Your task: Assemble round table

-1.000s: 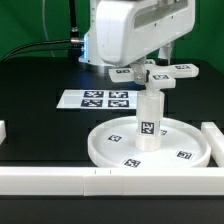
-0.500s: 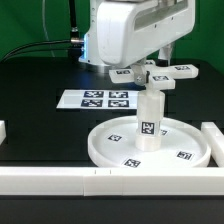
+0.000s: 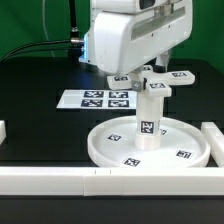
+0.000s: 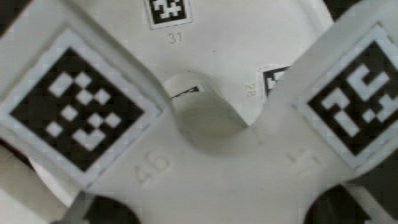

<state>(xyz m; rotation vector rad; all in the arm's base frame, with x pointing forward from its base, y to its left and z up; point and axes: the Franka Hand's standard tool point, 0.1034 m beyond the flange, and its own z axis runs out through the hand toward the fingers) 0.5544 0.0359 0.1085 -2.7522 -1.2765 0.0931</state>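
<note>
Step in hand, by my reading: fitting the foot piece (image 3: 152, 86) onto the top of the leg (image 3: 148, 122). Leg stands upright on the hub in the middle of the disc (image 3: 108, 151), which lies flat on the black table (image 3: 40, 125), near the white border bar (image 3: 60, 178) along the front edge. Foot piece sits level at the leg's upper end, lobes spread out sideways, directly beneath the gripper (image 3: 147, 72). Wrist view is filled by the foot piece (image 4: 187, 125) seen close, tags on its lobes readable, so the hand is low over it. The jaws clamp the piece. Next move likely calls for seating or twisting the foot piece squarely onto the leg without tipping the leg off the hub. Marker board (image 3: 100, 99) lies behind, apart from the disc.
</note>
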